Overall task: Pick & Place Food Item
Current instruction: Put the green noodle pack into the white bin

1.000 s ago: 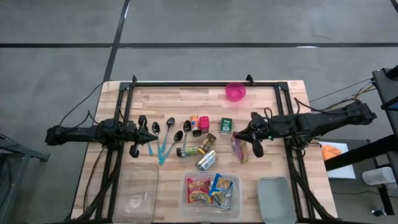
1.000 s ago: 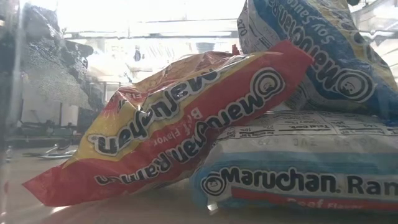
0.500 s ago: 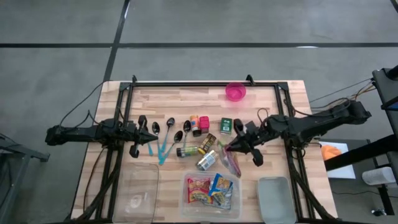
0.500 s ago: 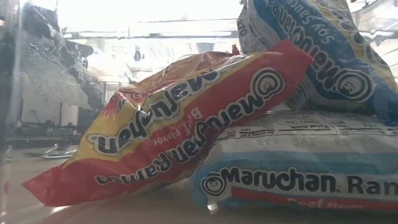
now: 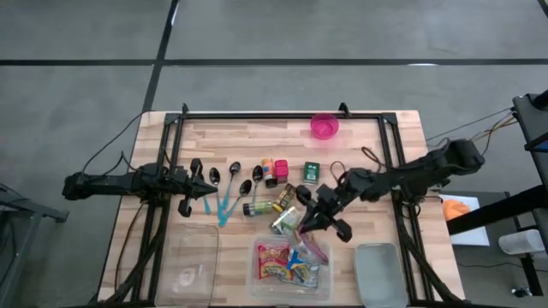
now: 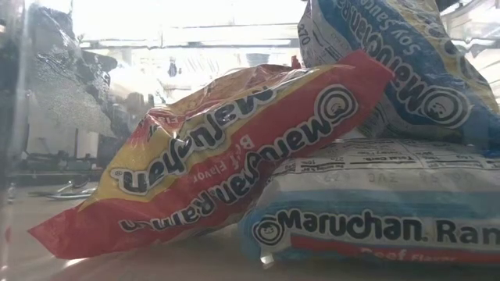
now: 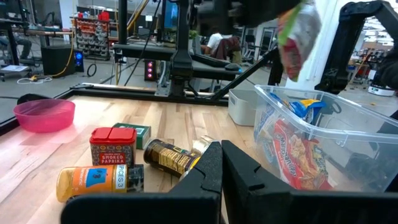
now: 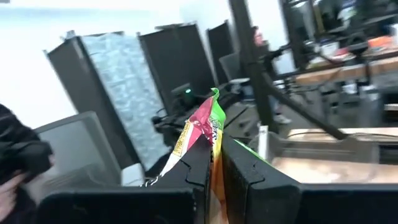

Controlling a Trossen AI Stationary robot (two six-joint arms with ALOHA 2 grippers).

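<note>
My right gripper (image 5: 310,221) is shut on a crinkly red, green and yellow snack bag (image 5: 314,245), which hangs over the right end of the clear bin (image 5: 257,287). The left wrist view shows the bag (image 7: 298,34) dangling above that bin's rim (image 7: 323,102). Three ramen packets (image 6: 226,156) are stacked inside the bin, the red one leaning on the other two. My left gripper (image 5: 211,182) rests shut and level at the table's left, touching nothing. My right gripper pinches the snack bag's crumpled top edge (image 8: 210,127) between its two fingers, and a bit of that edge sticks out past the fingertips (image 8: 200,155). It reaches in roughly level from the table's right side. The bag hangs slack below, clear of table and bin.
Spoons (image 5: 224,181), spice jars (image 5: 275,169), a green box (image 5: 312,172) and cans (image 5: 285,221) lie mid-table beside the bin. A pink bowl (image 5: 324,126) stands at the far edge. A clear lid (image 5: 188,261) lies near left, a grey container (image 5: 381,274) near right.
My right gripper has swung from the table's right side toward the left and near edge, tipping up to about level. The snack bag has gone with it, from beside the green box to above the bin's right end.
</note>
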